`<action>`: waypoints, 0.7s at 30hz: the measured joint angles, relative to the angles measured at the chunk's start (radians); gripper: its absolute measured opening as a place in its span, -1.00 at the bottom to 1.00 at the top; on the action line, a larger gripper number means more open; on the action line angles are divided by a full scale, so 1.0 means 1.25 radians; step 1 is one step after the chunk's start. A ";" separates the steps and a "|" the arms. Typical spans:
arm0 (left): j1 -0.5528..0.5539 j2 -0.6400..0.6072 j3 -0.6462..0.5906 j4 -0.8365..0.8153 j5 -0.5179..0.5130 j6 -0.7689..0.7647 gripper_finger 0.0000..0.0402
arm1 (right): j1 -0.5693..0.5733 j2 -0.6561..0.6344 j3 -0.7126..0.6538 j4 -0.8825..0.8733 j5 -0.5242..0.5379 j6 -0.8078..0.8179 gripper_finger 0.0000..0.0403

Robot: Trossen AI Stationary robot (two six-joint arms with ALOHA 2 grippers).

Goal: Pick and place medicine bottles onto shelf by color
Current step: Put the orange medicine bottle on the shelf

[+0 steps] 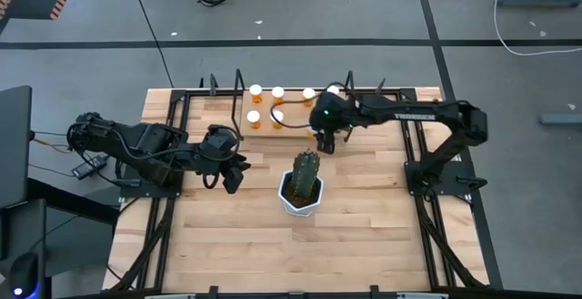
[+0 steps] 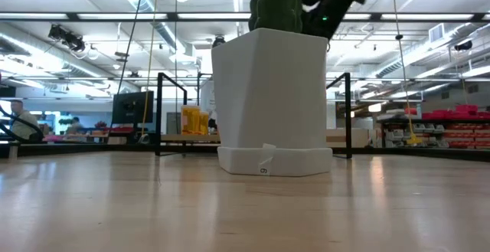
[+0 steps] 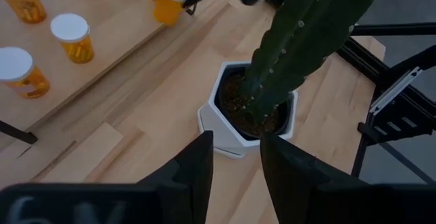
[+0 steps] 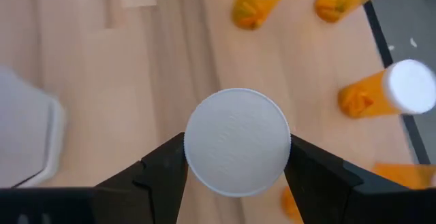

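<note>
Right hand [image 4: 235,157] gripping bottle [image 4: 237,141] upright, cap toward wrist camera; left hand [image 3: 236,161] hovering empty, open, facing potted cactus [image 3: 300,40]

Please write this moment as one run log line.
right gripper: shut on bottle, beside shelf | left gripper: open, empty, facing cactus

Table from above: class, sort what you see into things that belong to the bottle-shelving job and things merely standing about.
Part of the job:
- medicine bottles on the shelf
- bottle gripped in the right gripper
- left gripper, empty, fingers apart

Standing about:
- cactus
- white pot
</note>
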 joint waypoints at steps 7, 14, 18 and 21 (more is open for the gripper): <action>-0.008 0.000 0.000 0.000 0.000 -0.004 -0.35 | -0.053 0.077 0.103 -0.019 -0.016 -0.006 0.15; -0.008 0.000 0.000 0.000 0.000 0.011 -0.36 | -0.090 0.079 0.110 -0.012 -0.048 -0.012 0.15; -0.005 0.000 0.000 0.001 0.000 0.038 -0.34 | -0.088 0.090 0.110 0.005 -0.056 -0.015 0.15; 0.005 0.000 0.000 0.001 0.000 0.060 -0.34 | -0.085 0.109 0.110 0.016 -0.061 -0.021 0.15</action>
